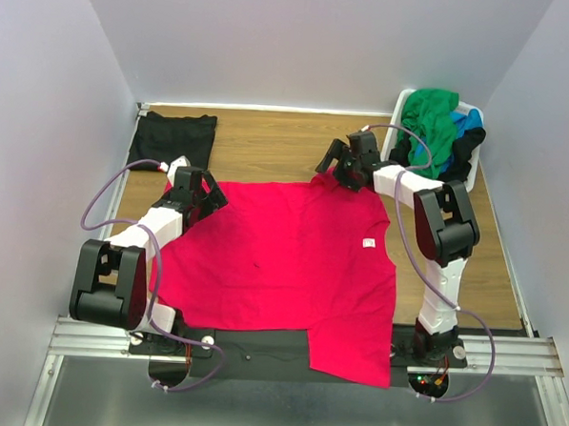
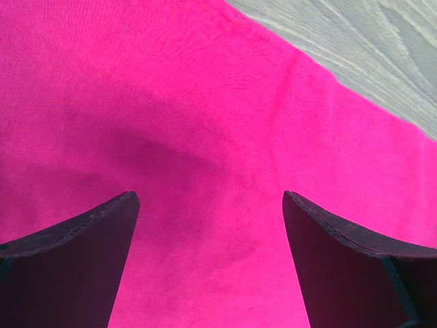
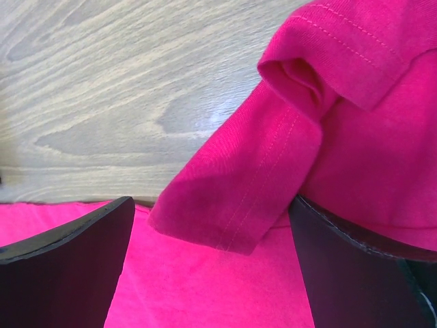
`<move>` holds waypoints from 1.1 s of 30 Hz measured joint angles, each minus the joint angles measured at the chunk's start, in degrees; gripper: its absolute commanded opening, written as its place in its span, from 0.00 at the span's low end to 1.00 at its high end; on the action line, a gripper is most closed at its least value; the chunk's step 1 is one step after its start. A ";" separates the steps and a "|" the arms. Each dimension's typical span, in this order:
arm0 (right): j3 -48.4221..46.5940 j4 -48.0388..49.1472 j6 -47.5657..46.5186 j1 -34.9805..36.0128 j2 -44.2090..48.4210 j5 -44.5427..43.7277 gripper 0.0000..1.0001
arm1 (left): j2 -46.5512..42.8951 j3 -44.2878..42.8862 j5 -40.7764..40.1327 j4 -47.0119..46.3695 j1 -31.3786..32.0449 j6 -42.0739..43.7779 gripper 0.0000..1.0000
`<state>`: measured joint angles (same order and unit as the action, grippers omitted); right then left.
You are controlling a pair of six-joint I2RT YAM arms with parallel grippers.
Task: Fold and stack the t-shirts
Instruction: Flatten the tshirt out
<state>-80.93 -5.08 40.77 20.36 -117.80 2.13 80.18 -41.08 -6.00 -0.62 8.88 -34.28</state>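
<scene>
A large pinkish-red t-shirt (image 1: pixel 282 261) lies spread flat across the table, its small white tag (image 1: pixel 368 243) towards the right and its front edge hanging over the near rail. My left gripper (image 1: pixel 204 194) hovers open over the shirt's back left corner; in the left wrist view only red cloth (image 2: pixel 205 123) shows between the open gripper (image 2: pixel 212 205). My right gripper (image 1: pixel 339 168) is open at the back right corner. There a folded sleeve (image 3: pixel 273 157) hangs between the fingers of the gripper (image 3: pixel 210 202) and rests against the right finger (image 3: pixel 341 260). A black t-shirt (image 1: pixel 177 136) lies folded at the back left.
A white laundry basket (image 1: pixel 402 109) stands at the back right corner, holding a green shirt (image 1: pixel 432 121), a blue one (image 1: pixel 469 120) and a black one (image 1: pixel 465 146). Bare wooden tabletop (image 1: pixel 269 145) runs along the back. Grey walls close in on three sides.
</scene>
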 measured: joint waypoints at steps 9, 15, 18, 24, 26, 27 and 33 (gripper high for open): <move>-4.11 3.91 3.19 0.04 -3.91 2.38 1.00 | -0.09 0.00 -0.07 0.04 0.00 0.44 0.99; -9.64 4.59 6.27 0.11 -6.29 1.20 1.00 | -0.13 0.00 -0.24 0.07 0.00 0.81 0.99; -12.24 5.18 7.15 0.15 -6.86 0.61 1.00 | -0.11 0.00 -0.35 0.11 0.00 0.83 0.99; -17.20 5.22 7.45 0.22 -8.79 1.27 1.00 | -0.11 0.00 -0.50 0.26 0.00 0.85 0.99; -20.55 5.29 7.39 0.31 -11.06 1.29 1.00 | -0.13 0.00 -0.46 0.33 0.00 0.83 0.99; -21.35 5.25 7.23 0.33 -11.67 1.29 1.00 | -0.17 0.00 -0.46 0.48 -0.02 0.85 0.99; -20.76 3.96 5.20 0.35 -12.13 0.37 1.00 | -3.54 0.00 -0.59 1.81 -0.02 0.94 0.99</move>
<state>-101.69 -1.13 45.98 20.71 -129.93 2.50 76.64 -41.08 -6.59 1.19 8.86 -33.34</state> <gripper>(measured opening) 0.998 0.986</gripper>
